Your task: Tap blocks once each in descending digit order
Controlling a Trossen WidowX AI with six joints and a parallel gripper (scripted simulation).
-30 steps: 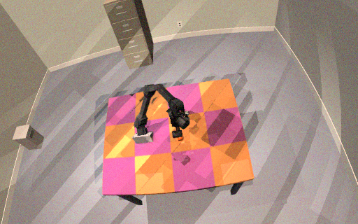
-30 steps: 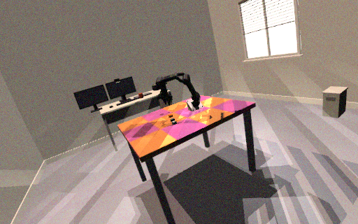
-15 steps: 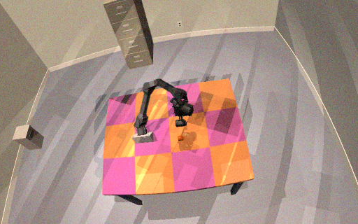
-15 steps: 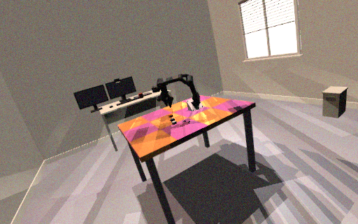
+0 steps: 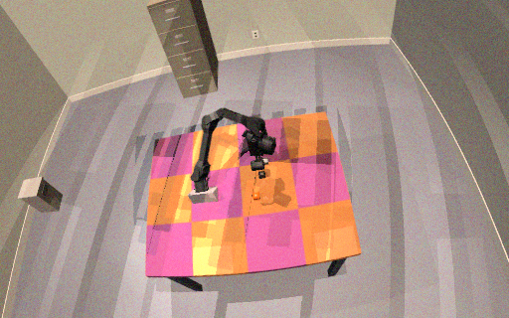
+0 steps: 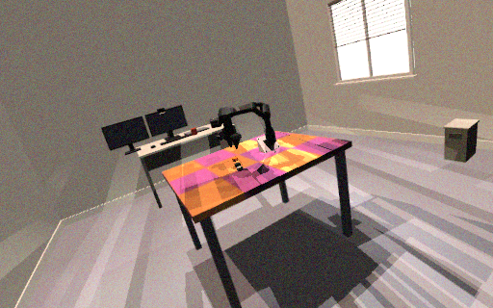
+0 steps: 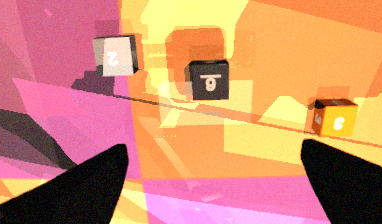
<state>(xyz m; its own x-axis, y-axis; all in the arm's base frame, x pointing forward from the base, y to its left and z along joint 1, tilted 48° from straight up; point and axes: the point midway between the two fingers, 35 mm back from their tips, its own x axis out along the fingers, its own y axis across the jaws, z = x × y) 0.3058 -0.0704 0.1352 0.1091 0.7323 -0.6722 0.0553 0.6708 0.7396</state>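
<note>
- Your table [image 6: 310, 161] is the landmark: a dark-legged top checkered in pink, orange and yellow, standing on a grey striped floor [image 6: 406, 231].
- Behind the table, against the wall, you have a desk [image 6: 175, 141] with two dark monitors [image 6: 146, 127]; a window [image 6: 373, 38] is in the wall to its right, and a small box [image 6: 460, 140] sits on the floor well off to that side.
- From above, a filing cabinet [image 5: 186, 45] stands by the far wall beyond the table.
- The arm rises from a pale base [image 5: 204, 195] on the table, and the gripper [image 5: 260, 169] hangs over the table's middle.
- Your jaws are spread wide and hold nothing; the two dark fingertips frame the bottom of the wrist view, above the table top.
- All three blocks lie on the table beyond the tips, none between them: the orange block [image 7: 336, 119] nearest, ahead of the right tip; the black block [image 7: 208, 80] farther, about centred; the white block [image 7: 116, 56] farthest, to the left.
- The digits read 3 on the orange block, 9 on the black and 2 on the white.
</note>
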